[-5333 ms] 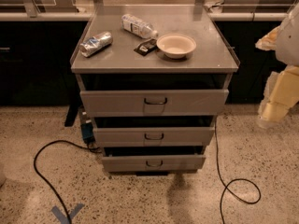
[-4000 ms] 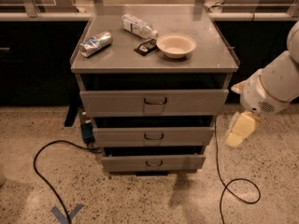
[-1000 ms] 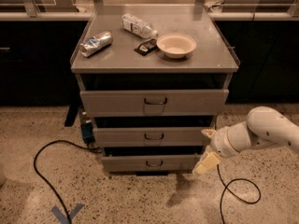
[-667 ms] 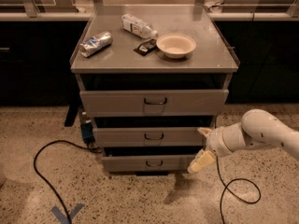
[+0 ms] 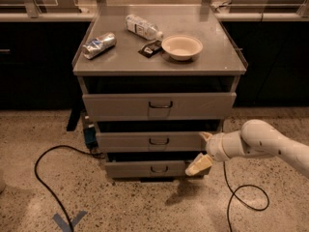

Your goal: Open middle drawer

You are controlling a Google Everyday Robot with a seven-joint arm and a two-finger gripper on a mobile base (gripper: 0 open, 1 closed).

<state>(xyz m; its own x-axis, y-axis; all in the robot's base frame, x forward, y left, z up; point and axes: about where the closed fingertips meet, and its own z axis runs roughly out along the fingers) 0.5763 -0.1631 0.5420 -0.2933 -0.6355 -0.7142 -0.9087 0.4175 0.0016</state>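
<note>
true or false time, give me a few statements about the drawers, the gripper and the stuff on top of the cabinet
1. The gripper is by the right end of the middle drawer front. True.
2. The jaws are shut on the middle drawer's handle. False: the handle is free, and the gripper sits well to the right of it with its jaws apart.
3. A bowl sits on the cabinet top. True.
4. The bottle stands upright next to the bowl. False: it lies on its side, further back and to the left of the bowl.
</note>
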